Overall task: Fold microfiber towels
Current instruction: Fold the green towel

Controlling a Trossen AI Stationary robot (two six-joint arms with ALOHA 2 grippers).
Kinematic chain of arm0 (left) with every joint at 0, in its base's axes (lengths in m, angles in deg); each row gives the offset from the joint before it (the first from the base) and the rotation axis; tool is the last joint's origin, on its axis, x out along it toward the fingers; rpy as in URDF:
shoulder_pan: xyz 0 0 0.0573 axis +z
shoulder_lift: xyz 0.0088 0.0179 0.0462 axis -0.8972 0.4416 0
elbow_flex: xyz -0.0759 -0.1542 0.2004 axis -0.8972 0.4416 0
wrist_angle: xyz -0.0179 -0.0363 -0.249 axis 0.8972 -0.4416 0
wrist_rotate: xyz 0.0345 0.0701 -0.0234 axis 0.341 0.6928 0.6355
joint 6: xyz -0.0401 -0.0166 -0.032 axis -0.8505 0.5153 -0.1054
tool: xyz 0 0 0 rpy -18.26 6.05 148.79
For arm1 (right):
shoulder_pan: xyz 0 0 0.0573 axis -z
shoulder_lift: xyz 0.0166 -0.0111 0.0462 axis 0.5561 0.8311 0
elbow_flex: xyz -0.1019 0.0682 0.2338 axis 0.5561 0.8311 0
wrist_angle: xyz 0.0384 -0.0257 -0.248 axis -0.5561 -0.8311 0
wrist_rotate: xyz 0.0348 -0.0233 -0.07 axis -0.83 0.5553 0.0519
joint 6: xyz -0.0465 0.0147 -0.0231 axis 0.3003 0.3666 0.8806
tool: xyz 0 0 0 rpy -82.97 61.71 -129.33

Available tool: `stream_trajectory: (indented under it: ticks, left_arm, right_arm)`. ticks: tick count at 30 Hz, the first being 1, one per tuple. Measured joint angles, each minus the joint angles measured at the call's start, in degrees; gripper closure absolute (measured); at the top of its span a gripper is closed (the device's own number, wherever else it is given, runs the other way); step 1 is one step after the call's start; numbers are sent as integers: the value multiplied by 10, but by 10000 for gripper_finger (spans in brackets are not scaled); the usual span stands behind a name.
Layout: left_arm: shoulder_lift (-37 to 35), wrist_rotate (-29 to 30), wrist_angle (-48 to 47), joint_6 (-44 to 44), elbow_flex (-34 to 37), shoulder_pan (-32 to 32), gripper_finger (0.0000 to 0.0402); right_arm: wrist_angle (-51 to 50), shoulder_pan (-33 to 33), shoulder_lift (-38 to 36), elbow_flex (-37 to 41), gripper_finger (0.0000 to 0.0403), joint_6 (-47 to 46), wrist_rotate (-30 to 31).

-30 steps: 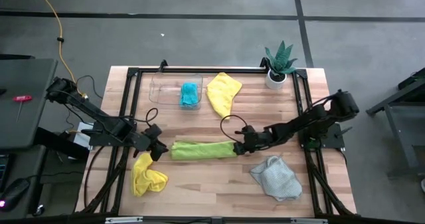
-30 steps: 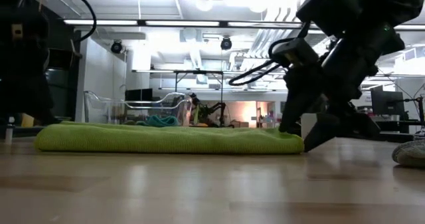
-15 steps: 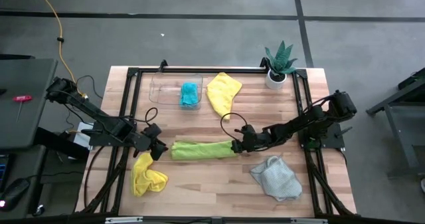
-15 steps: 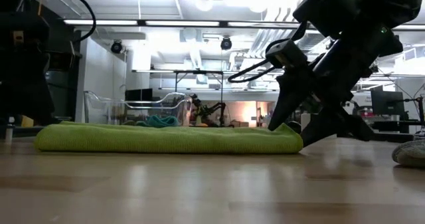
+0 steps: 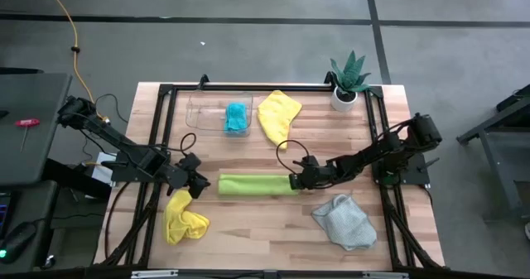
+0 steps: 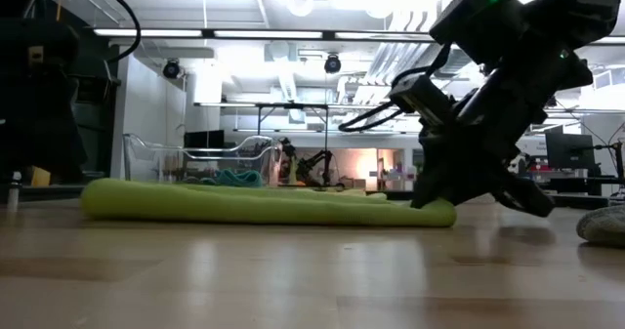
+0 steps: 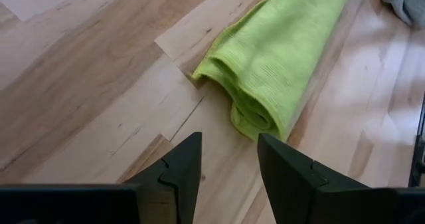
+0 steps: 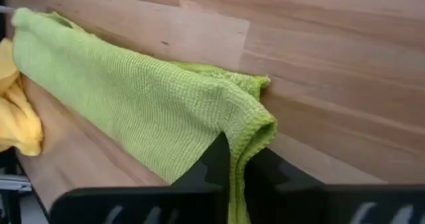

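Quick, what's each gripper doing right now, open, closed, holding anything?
Left gripper: open, empty, just short of the lime green towel's end.
Right gripper: closed, pinching the lime green towel's other end.

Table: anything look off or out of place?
Three towels still lie crumpled: the yellow towel at the front left, another yellow one at the back centre and the grey towel at the front right. The right hand pinches the green towel. Nothing looks spilled or damaged.
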Motion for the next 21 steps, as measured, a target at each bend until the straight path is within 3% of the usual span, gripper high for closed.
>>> stream_trajectory:
  ticks: [6, 12, 16, 21]
  left_arm:
    - [0, -8, 4, 31, -24, 1, 266]
    - [7, 33, 74, 155, -68, 37, 280]
    - [57, 31, 164, 275, -86, 87, 301]
    - [183, -14, 252, 366, -117, 149, 355]
  right_arm:
    - [-137, 2, -85, 22, 397, -6, 24]
    - [-300, 9, -189, 30, 400, -7, 28]
    - [-319, 17, -219, 29, 401, 3, 26]
    - [-315, 19, -222, 29, 402, 3, 26]
